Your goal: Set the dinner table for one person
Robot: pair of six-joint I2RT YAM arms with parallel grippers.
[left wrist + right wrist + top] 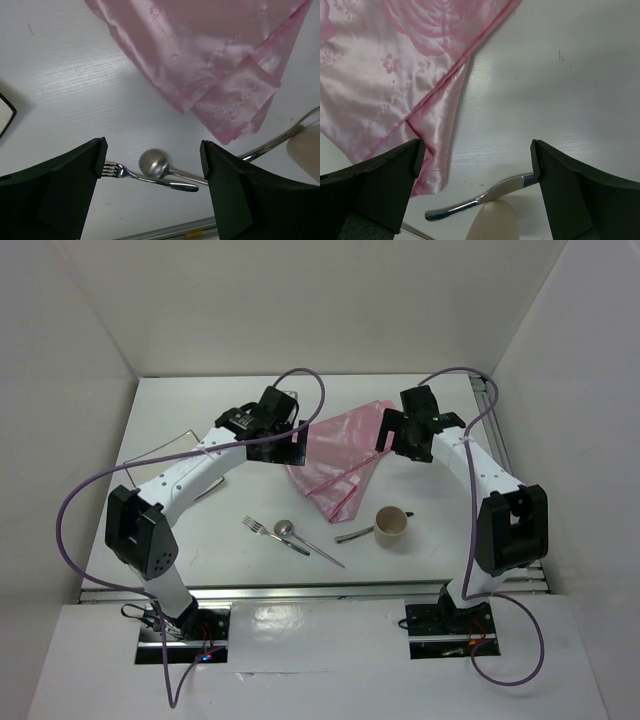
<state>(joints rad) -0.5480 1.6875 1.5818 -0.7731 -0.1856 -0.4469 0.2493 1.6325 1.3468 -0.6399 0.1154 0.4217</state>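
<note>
Table (180, 400) | we hold left gripper (154, 150) and right gripper (477, 150) wide above crumpled pink cloth (345, 440) | likely to spread it flat

One fork (258, 527), spoon (285, 529), knife (353, 535), cup (391, 527), cloth (340, 445)

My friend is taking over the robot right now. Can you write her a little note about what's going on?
Both grippers open and empty: left gripper, right gripper, hovering by the pink cloth, which lies crumpled on the dinner table. The fork, spoon, knife and cup sit loosely grouped nearer its front edge. Done: no place setting laid yet. Left: probably spread the cloth, then arrange the cutlery and cup.
</note>
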